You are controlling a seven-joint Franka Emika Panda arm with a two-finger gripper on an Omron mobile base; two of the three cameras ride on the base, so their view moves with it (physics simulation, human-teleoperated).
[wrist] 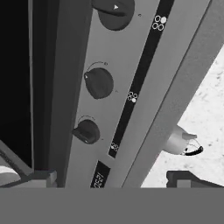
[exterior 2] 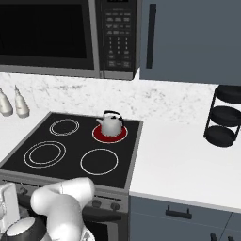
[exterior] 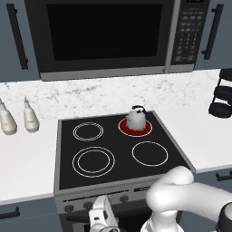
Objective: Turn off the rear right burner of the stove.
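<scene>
The stove (exterior: 115, 170) is a black glass cooktop with a grey steel front panel (wrist: 116, 109). Its rear right burner (exterior: 144, 131) (exterior 2: 99, 135) glows red under a white kettle (exterior: 135, 117) (exterior 2: 111, 123) (wrist: 181, 142). My gripper (wrist: 111, 178) is low in front of the panel, open, with its fingertips (wrist: 188, 178) wide apart and nothing between them. In the rolled hand view three dark knobs line the panel: one (wrist: 87, 131) nearest the fingertips, one (wrist: 99, 83) in the middle, one (wrist: 114, 12) farthest. The white hand (exterior: 102, 216) sits just below the knob row (exterior: 88, 205).
A black microwave (exterior: 104, 36) hangs above the stove. Two white bottles (exterior: 31, 118) stand on the counter at the left, and a black tiered rack (exterior 2: 225, 117) stands on the white counter (exterior 2: 179, 160) at the right. My arm's white elbow (exterior: 181, 192) bulges before the stove's right front.
</scene>
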